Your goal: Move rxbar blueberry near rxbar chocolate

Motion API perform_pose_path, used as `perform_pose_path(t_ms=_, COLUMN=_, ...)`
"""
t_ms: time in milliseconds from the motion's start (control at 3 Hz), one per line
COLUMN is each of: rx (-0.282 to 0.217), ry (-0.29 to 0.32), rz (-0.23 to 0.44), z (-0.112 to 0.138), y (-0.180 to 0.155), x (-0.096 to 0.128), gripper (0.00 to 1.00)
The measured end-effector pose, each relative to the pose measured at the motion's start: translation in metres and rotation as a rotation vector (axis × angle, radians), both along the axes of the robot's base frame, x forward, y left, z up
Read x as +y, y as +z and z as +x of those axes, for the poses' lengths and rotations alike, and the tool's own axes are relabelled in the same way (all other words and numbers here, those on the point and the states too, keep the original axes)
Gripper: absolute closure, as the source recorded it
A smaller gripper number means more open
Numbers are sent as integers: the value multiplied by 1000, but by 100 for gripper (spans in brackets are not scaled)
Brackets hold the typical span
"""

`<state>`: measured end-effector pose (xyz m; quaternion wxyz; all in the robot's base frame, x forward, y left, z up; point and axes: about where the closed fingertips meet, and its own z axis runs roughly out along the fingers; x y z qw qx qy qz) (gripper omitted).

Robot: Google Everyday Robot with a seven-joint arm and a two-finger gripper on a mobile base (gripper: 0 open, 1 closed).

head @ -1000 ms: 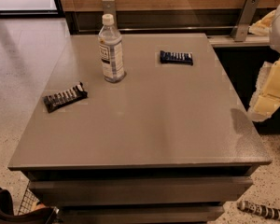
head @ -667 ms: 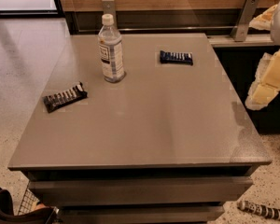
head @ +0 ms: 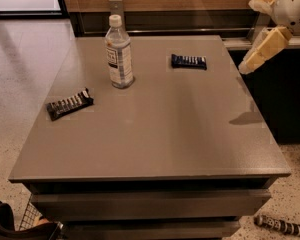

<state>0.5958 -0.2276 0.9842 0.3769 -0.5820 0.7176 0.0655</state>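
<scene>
Our cream two-finger gripper (head: 254, 34) hangs beyond the right rear corner of the grey table (head: 165, 134), fingers spread, holding nothing. Nearest lies the flat, dark-blue-wrapped rxbar blueberry (head: 189, 61), at the far side. We should descend across its narrow width, then carry it past the clear plastic water bottle (head: 119, 54) toward the black-wrapped rxbar chocolate (head: 69, 104) near the left edge.

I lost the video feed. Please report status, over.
Gripper open, empty, raised beyond table's right edge. Rxbar blueberry untouched, far side. Water bottle stands roughly between it and rxbar chocolate.
</scene>
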Motion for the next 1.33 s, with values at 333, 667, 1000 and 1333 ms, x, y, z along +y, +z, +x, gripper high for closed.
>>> perform_pose_path(t_ms=333, rx=-25, ry=-22, rz=119, z=24, y=-23, x=0, gripper=0)
perform_pose_path(t_ms=667, rx=-40, ry=-73, rz=250, z=47, y=-55, x=-3, gripper=0)
perform_pose_path(t_ms=1000, rx=-54, ry=-93, rz=284, z=56, y=-61, x=-3, gripper=0)
perform_pose_path(t_ms=1333, rx=-54, ry=-93, rz=284, z=56, y=-61, x=-3, gripper=0)
